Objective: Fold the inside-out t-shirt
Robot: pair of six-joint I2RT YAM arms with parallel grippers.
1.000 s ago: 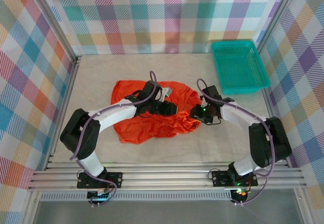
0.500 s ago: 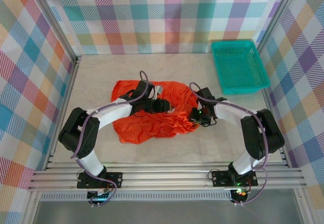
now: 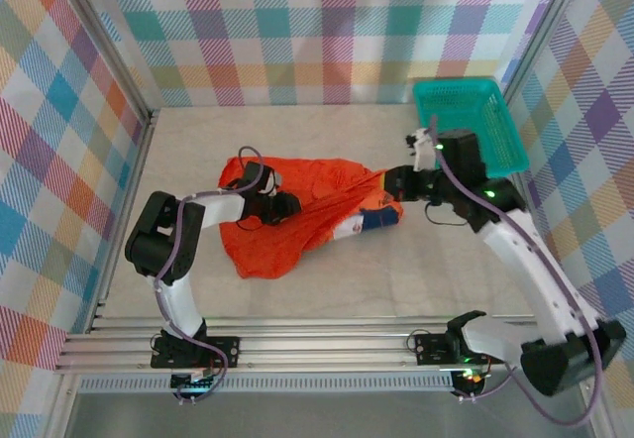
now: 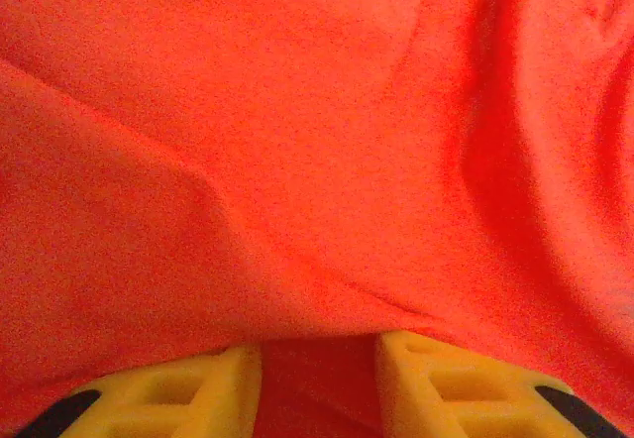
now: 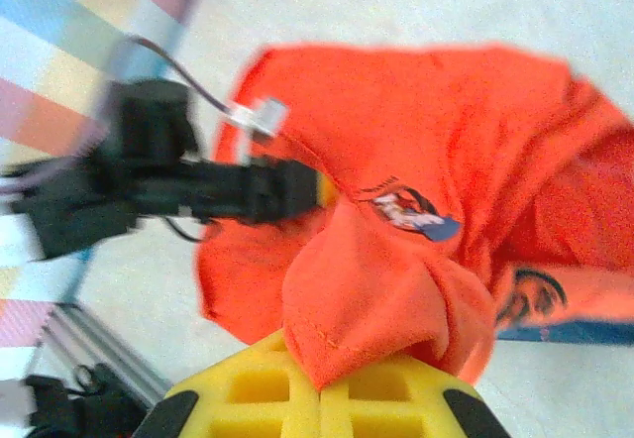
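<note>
Plaid walls around a pale bench point(image 3: 198, 141); the inside-out t-shirt point(image 3: 297, 240) looks light and floppy. The right claw point(image 5: 319, 383) is clamped tight on a bunch of it, the left claw point(image 4: 317, 369) sits part-open in cloth. Hems seem like better holds.

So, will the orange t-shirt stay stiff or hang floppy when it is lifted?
Probably floppy: the t-shirt bunches into soft folds where the right gripper pinches it. The rest would likely drag, since most of it lies on the table. It looks thin, so probably light.
</note>
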